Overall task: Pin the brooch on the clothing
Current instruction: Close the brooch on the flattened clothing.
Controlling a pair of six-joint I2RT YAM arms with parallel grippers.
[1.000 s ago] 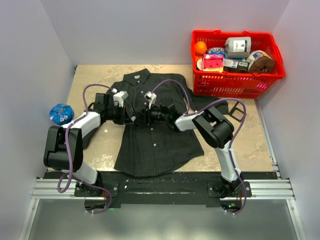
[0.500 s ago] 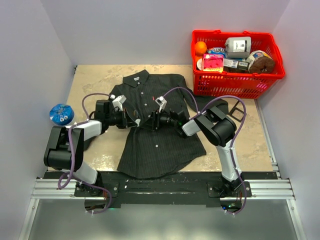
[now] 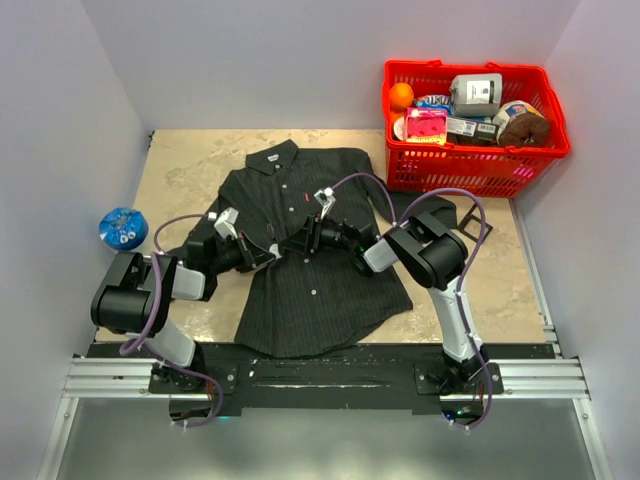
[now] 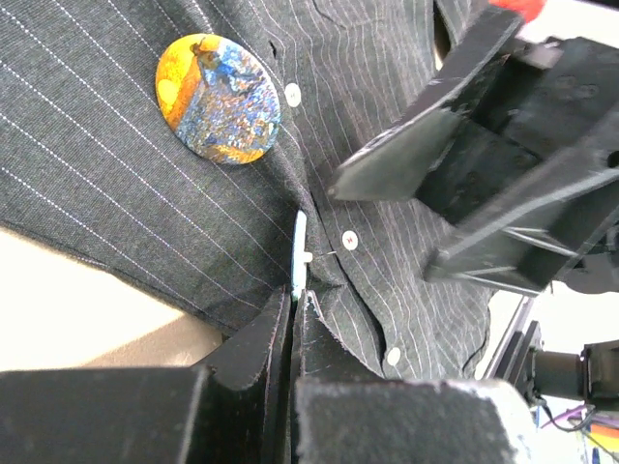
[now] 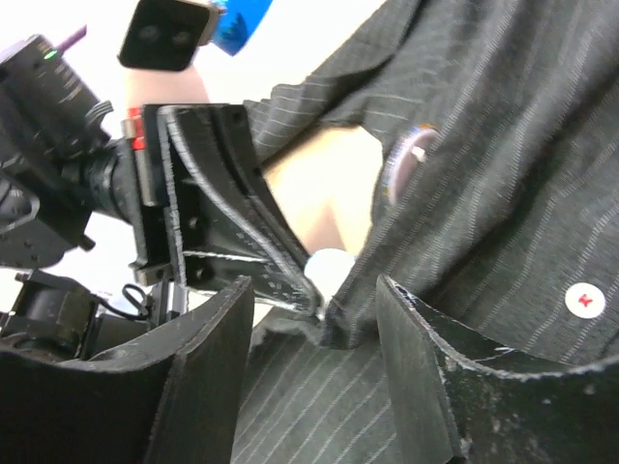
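Lying lengthwise | shirt (image 3: 320,290) collar far, hem near | brooch (image 4: 219,100) perhaps pinned

Top overhead; wrists close, facing, sharing shirt (image 4: 97,193).

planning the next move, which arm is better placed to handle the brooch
Probably left: the right fingers are open and free near the brooch, while the left fingers are shut on it at the pinstriped shirt's front edge.

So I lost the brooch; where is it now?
Left wrist view, centre: the brooch is at the shirt's front edge, beside a pale button, in the left fingertips.
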